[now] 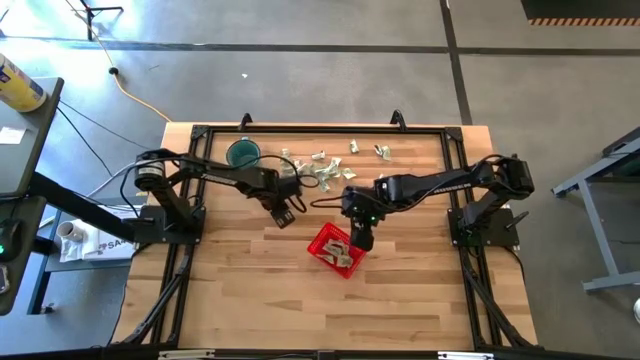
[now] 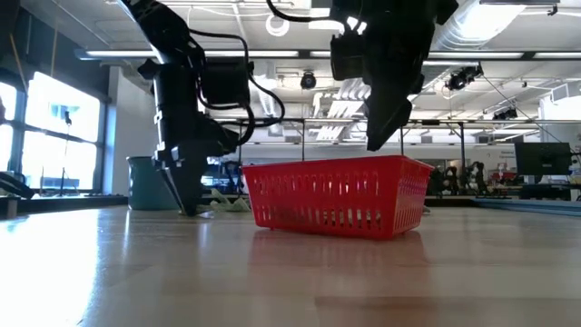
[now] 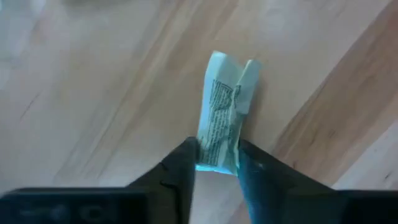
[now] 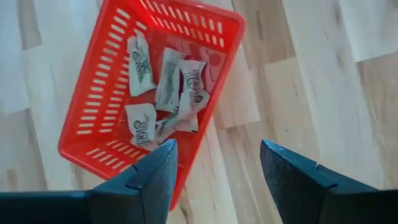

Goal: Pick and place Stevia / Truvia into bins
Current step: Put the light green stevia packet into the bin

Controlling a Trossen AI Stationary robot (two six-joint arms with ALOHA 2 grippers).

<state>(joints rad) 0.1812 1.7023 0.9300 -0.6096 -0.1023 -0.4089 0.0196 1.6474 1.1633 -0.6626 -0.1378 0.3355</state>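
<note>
Held sachet [image 3: 222, 118]: pinched low on its end by the left gripper [image 3: 216, 167], long axis running straight out from the fingertips, far end flared into two corners.
Look of it: pale green and white paper, dark print down one face, creased along its length.
Left gripper: jaws nearly closed, only the packet's thickness between them; it hangs over bare wood between the teal cup [image 1: 243, 154] and the red basket [image 1: 336, 250].
Right gripper [image 4: 217, 165]: jaws spread wide, nothing between them, poised just above the basket's back-right rim, its tips clear of the rim in the low view.
Red basket: sits turned at an angle to the table edges, a corner pointing toward the front of the table; several sachets [image 4: 166, 87] lie flat inside, overlapping, pointing different ways.
Loose sachets [image 1: 322, 167]: scattered along the far side of the table, beside the cup and beyond both grippers.
Open room: wide bare planks at the front of the table [image 1: 250, 300] and to both sides of the basket.
</note>
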